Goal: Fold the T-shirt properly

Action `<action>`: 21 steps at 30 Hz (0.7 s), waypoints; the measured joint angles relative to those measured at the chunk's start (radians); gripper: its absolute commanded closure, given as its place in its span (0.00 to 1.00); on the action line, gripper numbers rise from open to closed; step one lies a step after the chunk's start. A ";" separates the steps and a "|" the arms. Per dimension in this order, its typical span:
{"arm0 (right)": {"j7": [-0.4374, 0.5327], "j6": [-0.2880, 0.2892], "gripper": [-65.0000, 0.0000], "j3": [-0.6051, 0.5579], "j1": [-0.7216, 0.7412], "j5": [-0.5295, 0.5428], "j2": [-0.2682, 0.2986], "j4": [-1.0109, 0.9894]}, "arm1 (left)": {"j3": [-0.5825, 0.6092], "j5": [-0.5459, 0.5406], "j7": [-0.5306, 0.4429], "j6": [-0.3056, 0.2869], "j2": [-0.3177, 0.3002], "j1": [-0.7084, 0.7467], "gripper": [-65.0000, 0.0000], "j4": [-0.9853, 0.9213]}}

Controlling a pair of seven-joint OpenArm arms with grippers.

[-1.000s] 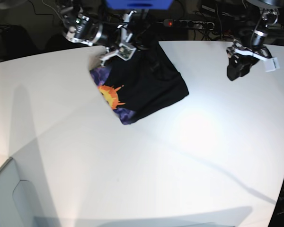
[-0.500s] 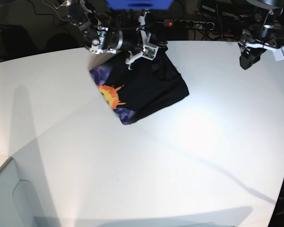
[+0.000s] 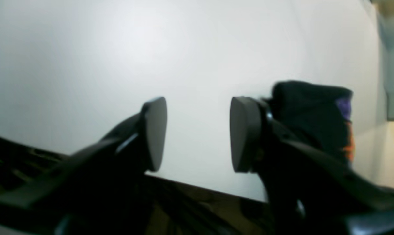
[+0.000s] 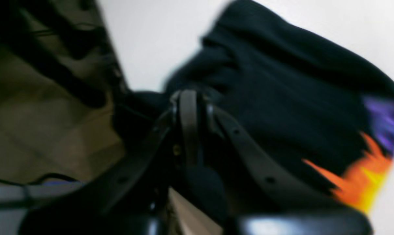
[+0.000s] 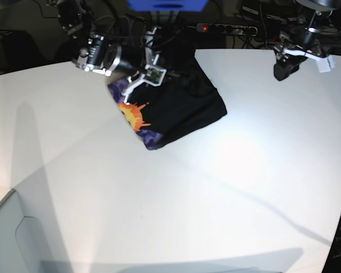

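The large black cloth T-shirt with its orange sun and purple print lies loosely spread and rumpled at the far edge of the white table. The right gripper hovers over the shirt's plain black far part, jaws pressed together with no cloth visibly between them. The left gripper hangs well away from the shirt, jaws parted and empty. To finish well, tidy the shirt's loose far edge hanging off the table with a light pinch, keeping the layers from dragging.
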 measured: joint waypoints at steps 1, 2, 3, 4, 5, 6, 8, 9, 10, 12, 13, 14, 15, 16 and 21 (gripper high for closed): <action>0.005 0.000 0.99 0.021 0.000 0.002 -0.001 0.003 | 0.000 -0.001 0.025 0.000 0.023 -0.002 0.53 0.022; 0.009 0.000 0.99 0.047 0.000 0.003 -0.005 0.005 | 0.000 -0.001 0.046 -0.002 0.047 -0.005 0.51 0.044; 0.008 0.000 0.99 0.082 -0.001 0.004 -0.009 0.005 | 0.000 -0.002 0.066 -0.004 0.074 -0.007 0.47 0.065; 0.004 0.000 0.99 0.109 0.000 0.003 -0.008 0.004 | 0.000 -0.005 0.084 -0.005 0.097 -0.007 0.44 0.079; 0.003 0.000 0.99 0.130 0.000 -0.001 -0.007 0.004 | 0.000 -0.005 0.108 -0.007 0.122 -0.006 0.41 0.089; 0.001 0.000 0.99 0.153 0.000 -0.003 -0.006 0.004 | 0.000 -0.006 0.136 -0.007 0.136 -0.007 0.38 0.089; 0.004 0.000 0.99 0.198 0.000 0.001 -0.008 0.004 | 0.031 0.002 0.146 -0.008 0.150 -0.006 0.33 0.088; 0.006 0.000 0.99 0.221 0.000 0.001 -0.008 0.004 | 0.058 0.001 0.144 -0.018 0.149 -0.006 0.30 0.087; 0.006 0.000 0.99 0.247 0.000 0.001 -0.008 0.004 | 0.093 0.005 0.142 -0.030 0.145 -0.004 0.29 0.087; 0.004 0.000 0.99 0.285 0.000 0.000 -0.008 0.004 | 0.170 0.004 0.143 -0.053 0.142 -0.004 0.26 0.087; 0.006 0.000 0.99 0.295 0.000 0.001 -0.009 0.004 | 0.199 0.004 0.142 -0.053 0.145 -0.005 0.24 0.087; 0.008 0.000 0.99 0.302 0.000 0.002 -0.010 0.004 | 0.224 0.005 0.142 -0.052 0.147 -0.007 0.23 0.087; 0.007 0.000 0.99 0.313 0.000 0.002 -0.011 0.004 | 0.243 0.008 0.142 -0.052 0.148 -0.007 0.22 0.087; 0.007 0.000 0.99 0.324 0.000 0.001 -0.010 0.003 | 0.264 0.008 0.143 -0.052 0.148 -0.013 0.21 0.079; 0.005 0.000 0.99 0.330 0.000 0.001 -0.008 0.000 | 0.304 0.042 0.137 -0.053 0.148 -0.058 0.19 0.016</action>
